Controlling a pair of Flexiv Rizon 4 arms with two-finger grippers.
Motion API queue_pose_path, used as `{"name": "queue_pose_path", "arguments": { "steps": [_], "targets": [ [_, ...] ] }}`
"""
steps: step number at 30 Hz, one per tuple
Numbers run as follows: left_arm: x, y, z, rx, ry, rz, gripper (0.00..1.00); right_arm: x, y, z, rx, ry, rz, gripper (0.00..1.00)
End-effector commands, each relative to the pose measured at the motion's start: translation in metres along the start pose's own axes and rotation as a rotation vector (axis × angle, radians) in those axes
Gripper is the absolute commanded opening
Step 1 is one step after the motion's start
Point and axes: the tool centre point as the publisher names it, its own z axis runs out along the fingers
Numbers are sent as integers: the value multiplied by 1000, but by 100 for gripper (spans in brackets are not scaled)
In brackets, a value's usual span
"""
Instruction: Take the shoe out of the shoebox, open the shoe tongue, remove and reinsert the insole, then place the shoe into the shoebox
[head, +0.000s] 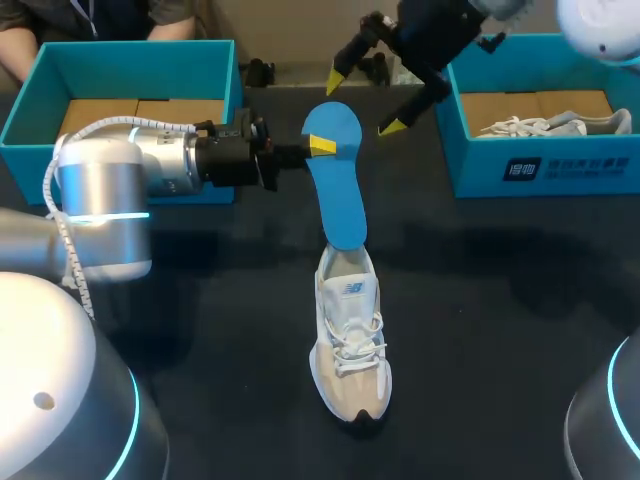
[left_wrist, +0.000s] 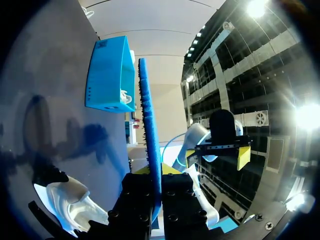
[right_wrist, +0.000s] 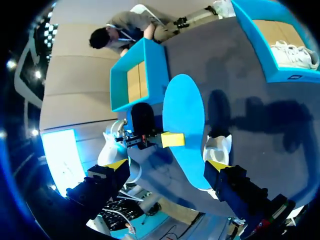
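1. Left shoebox (head: 120, 90), upper left of the frame: teal, open, with only its cardboard floor showing. It likely stands empty to take the shoe at the close of the task.

2. Left hand (head: 322, 147), upper centre, coming in level from the left: clenched on the insole near its upper end, one yellow tip on the facing side. The grip seems meant to keep the insole upright and steerable.

3. Insole (head: 335, 185), centre: blue, standing nearly on end, its lower tip at the shoe's opening. This is judged the remove-and-reinsert stage, though which half cannot be told.

4. Shoe (head: 350, 340), lower centre: white, laced, sole down on the dark counter (head: 200, 330), with its toe toward the bottom of the frame.

5. Right hand (head: 363, 102), upper centre-right: released, fingers spread wide and just beside the insole's top without touching it. It appears placed to assist or take over.

6. Right shoebox (head: 540, 165), upper right: teal, holding a second shoe (head: 555, 125).
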Motion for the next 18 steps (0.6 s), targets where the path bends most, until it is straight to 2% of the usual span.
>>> {"name": "queue_pose_path", "arguments": {
  "steps": [1, 11, 18],
  "targets": [
    [0, 1, 0, 3, 1, 1, 0, -11, -3, 4, -11, 300, -3, 100],
    [0, 1, 0, 3, 1, 1, 0, -17, 2, 11, -8, 358, -20, 100],
    [2, 0, -3, 18, 12, 83, 0, -26, 1, 15, -15, 412, -17, 100]
  ]
}}
